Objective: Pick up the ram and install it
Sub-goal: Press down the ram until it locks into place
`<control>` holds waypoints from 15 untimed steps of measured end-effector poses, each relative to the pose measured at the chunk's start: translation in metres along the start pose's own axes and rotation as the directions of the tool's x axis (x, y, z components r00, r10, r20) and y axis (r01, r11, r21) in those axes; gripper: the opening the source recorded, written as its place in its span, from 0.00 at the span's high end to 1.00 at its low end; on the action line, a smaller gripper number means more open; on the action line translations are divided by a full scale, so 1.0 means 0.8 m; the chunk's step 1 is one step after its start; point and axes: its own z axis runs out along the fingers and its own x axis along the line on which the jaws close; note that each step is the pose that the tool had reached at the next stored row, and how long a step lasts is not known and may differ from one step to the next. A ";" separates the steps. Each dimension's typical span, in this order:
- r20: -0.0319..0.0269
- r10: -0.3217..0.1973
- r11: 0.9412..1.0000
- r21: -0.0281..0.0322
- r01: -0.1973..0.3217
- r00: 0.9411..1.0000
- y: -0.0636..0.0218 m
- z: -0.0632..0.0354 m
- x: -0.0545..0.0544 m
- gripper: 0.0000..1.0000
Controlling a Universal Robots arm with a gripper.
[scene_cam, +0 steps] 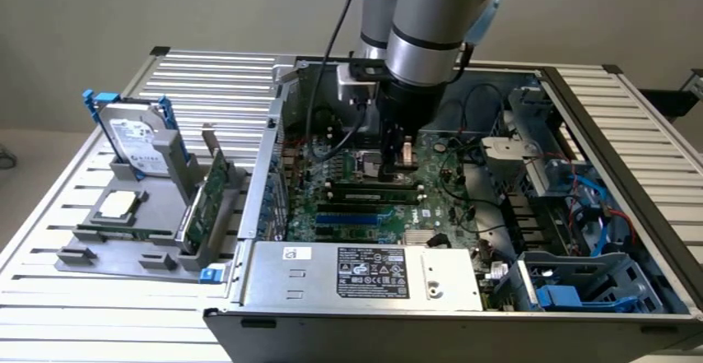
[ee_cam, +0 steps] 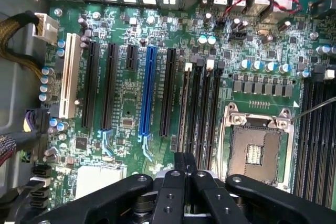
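The ram [scene_cam: 374, 188] is a narrow green stick with black chips, standing on edge in one of the black memory slots on the motherboard [scene_cam: 439, 207] inside the open computer case. In the wrist view the ram [ee_cam: 184, 108] shows edge-on as a thin strip in the slot nearest the long black expansion slots. My gripper [scene_cam: 401, 159] hangs straight down over the board, just above the ram's end toward the exterior view's right. In the wrist view the gripper [ee_cam: 185, 157] is shut with nothing between its black fingers, its tips over the ram's end. Whether they touch it I cannot tell.
A grey fixture on the exterior view's left holds a hard drive [scene_cam: 137, 141], a tall green expansion card [scene_cam: 214, 190] and a processor chip [scene_cam: 115, 207]. The power supply [scene_cam: 363, 268] lies at the case front. Beside the memory slots are the processor socket [ee_cam: 257, 150] and a blue slot [ee_cam: 148, 90].
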 end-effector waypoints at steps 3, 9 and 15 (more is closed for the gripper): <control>0.000 0.000 1.000 -0.006 0.000 1.000 0.004 0.000 0.000 0.89; 0.000 0.000 1.000 -0.007 0.000 1.000 0.004 0.000 0.000 0.89; 0.000 0.000 1.000 -0.007 0.000 1.000 0.004 0.000 0.000 0.89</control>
